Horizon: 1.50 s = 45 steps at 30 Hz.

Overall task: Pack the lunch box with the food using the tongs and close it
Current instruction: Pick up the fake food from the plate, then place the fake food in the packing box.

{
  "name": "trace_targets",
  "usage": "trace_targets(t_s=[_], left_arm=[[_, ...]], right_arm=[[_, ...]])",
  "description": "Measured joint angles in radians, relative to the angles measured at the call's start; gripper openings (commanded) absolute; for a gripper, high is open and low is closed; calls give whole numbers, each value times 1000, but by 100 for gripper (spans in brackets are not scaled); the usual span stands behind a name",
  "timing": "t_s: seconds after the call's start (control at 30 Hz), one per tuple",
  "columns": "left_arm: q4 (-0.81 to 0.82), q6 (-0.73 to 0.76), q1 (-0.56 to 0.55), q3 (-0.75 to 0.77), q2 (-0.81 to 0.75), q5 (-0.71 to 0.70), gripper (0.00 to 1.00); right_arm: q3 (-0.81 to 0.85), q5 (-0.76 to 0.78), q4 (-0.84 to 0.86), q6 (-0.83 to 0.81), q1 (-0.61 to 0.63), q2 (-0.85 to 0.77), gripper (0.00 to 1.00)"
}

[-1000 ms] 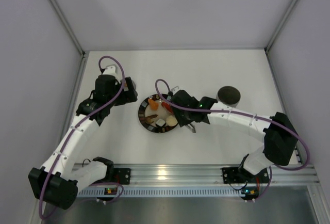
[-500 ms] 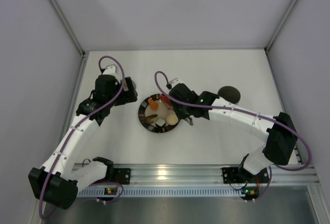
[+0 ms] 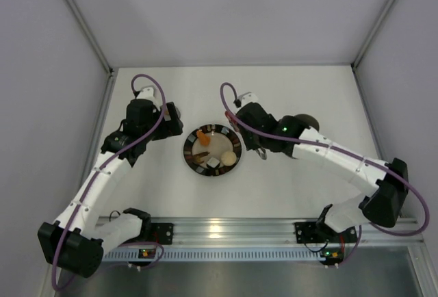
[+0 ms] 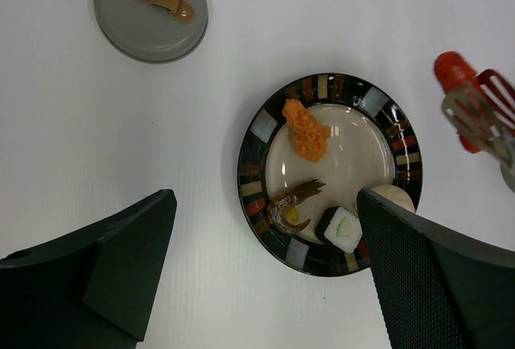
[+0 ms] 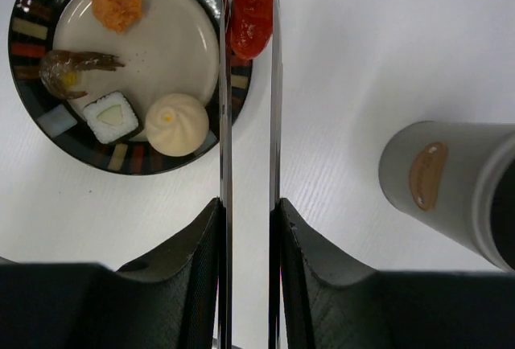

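Note:
My right gripper (image 5: 249, 204) is shut on the tongs (image 5: 224, 124), whose two silvery arms run straight up the right wrist view. A red food piece (image 5: 250, 7) is pinched between their tips, over the right rim of the plate (image 5: 24, 35). The grey lunch box (image 5: 451, 188) stands open-topped to the right of the tongs. An orange piece (image 4: 306, 130), a brown piece (image 4: 290, 204), a white-and-black roll (image 4: 343, 229) and a cream bun (image 5: 175, 124) lie on the plate. My left gripper (image 4: 265, 198) hangs open to the left of the plate, holding nothing.
The round grey lid (image 4: 150, 10) with its tan strap lies flat on the table, left of and beyond the plate (image 3: 189, 148). My right arm partly hides the lunch box (image 3: 306, 124) in the top view. White walls enclose the table on three sides.
The right gripper closed the tongs on the red piece, then lifted it off the plate and carried it right and back toward the lunch box. The left arm has not moved.

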Motion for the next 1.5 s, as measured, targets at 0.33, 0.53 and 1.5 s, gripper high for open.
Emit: trace_targets(t_s=[0.33, 0.53, 1.5], left_arm=[[1, -1, 0, 0, 1, 32, 99], [2, -1, 0, 0, 5, 42, 99], [10, -5, 0, 0, 8, 66, 99]], right_arm=[[0, 131, -193, 90, -60, -330, 14], [0, 204, -339, 169, -75, -397, 15], [-114, 297, -528, 333, -89, -513, 30]])
